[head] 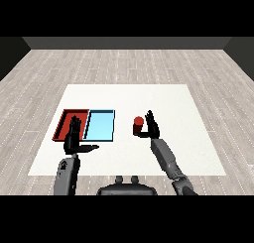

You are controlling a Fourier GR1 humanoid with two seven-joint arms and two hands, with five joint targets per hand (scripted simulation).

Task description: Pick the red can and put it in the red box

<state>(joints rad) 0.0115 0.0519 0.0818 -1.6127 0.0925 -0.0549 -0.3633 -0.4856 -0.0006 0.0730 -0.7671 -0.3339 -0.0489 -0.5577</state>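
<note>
Red shallow rectangular tray (63, 119) sits at the left of my white desk (168, 103), touching the light blue rectangular tray (101, 125) beside it; my left robot hand (74, 140) hovers over the red tray's near edge, released, fingers straight and thumb out; further right I see the small red cylindrical can (138, 125), well apart from both trays, with my right robot hand (150, 128) open beside it, fingers straight at its right side.

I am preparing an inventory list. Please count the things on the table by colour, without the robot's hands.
Red: 2, the red tray and the red can
Light blue: 1, the light blue tray
Total: 3
</note>
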